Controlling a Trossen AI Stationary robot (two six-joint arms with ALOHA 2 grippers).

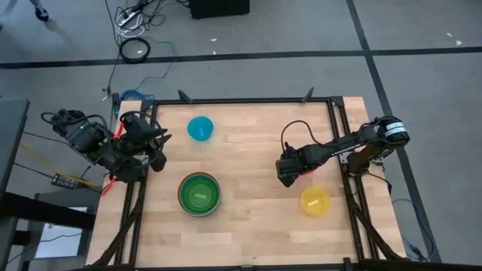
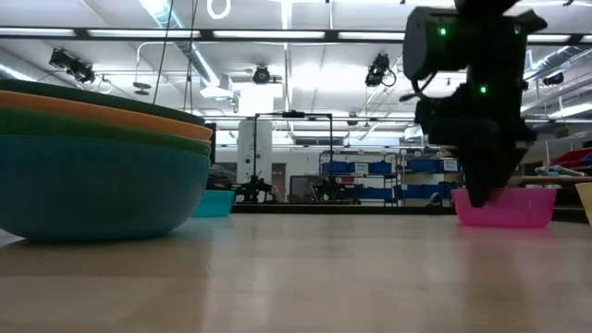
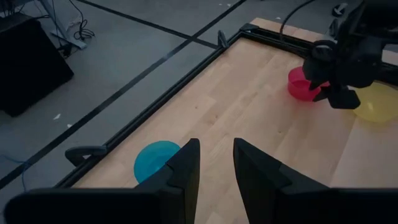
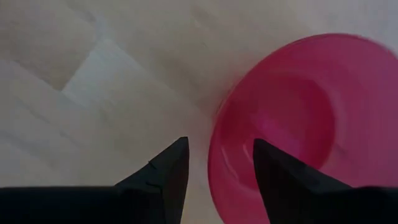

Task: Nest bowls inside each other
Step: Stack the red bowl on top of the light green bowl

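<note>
Right gripper (image 4: pixel 214 171) low over the pink-red bowl (image 4: pixel 298 118), fingers (image 4: pixel 165 174) partly open, straddling its rim (one inside, one outside), nothing gripped. Left gripper (image 3: pixel 216 165) parked, fingers narrowly apart, empty; cyan bowl (image 3: pixel 155 160) just beyond them.

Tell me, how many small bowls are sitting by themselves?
3: a cyan bowl at the far edge, a yellow bowl on the right, and a pink bowl beneath the right gripper. Others may hide inside the stack.
</note>
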